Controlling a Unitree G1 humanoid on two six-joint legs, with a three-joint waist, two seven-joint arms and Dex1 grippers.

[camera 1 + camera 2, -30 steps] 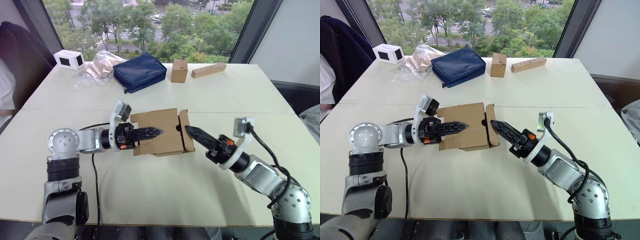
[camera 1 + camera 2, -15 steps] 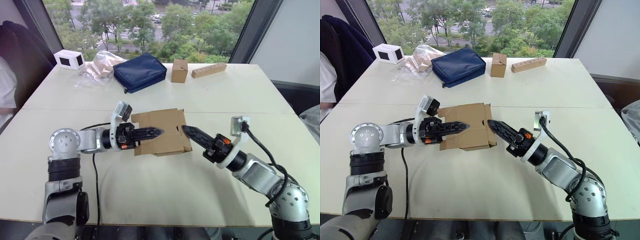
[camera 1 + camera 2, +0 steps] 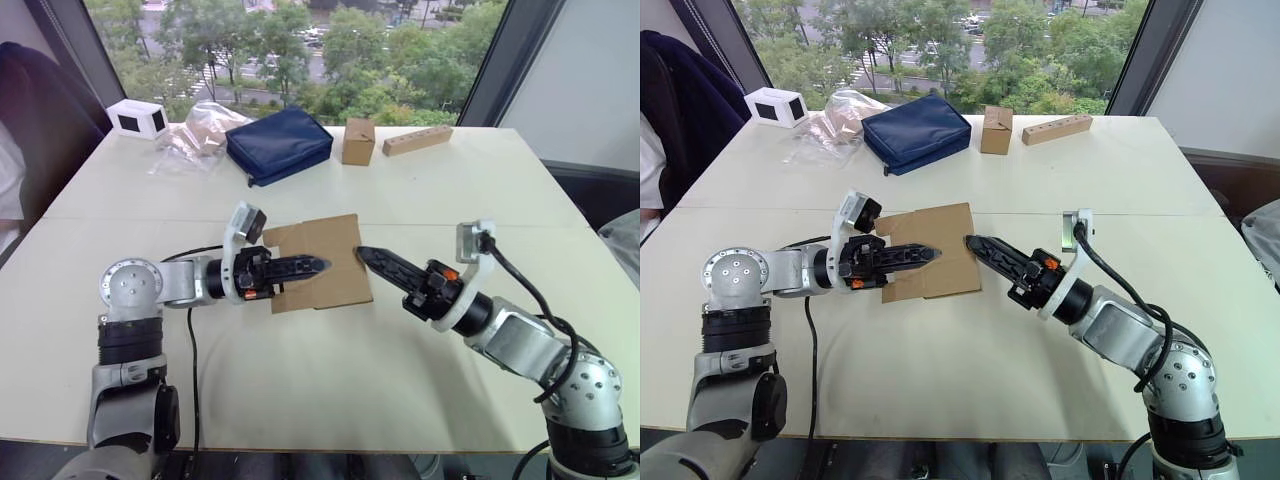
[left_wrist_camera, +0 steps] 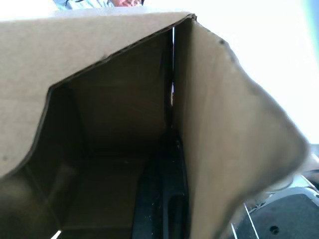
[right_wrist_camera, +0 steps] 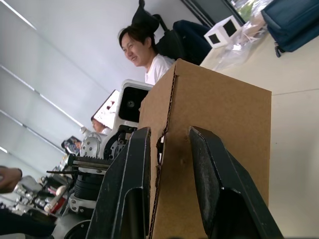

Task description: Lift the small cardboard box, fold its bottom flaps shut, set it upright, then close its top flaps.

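Pinching one wall of the plain brown corrugated cardboard box (image 3: 318,262) with our left gripper (image 3: 312,266), our spread right gripper (image 3: 975,243) at 3 o'clock presses its bottom flaps shut, leaving righting and top flaps.

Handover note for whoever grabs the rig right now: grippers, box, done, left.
Left gripper: reaching into the small cardboard box from its open end, grip unclear.
Right gripper: open, fingertips against the flap on the box's other end, pressing it flat.
Box: in the air on its side above mid-table, between both grippers.
Done: that end flap looks folded nearly flush.
Left: finish the bottom flaps, stand it upright, close the top flaps.
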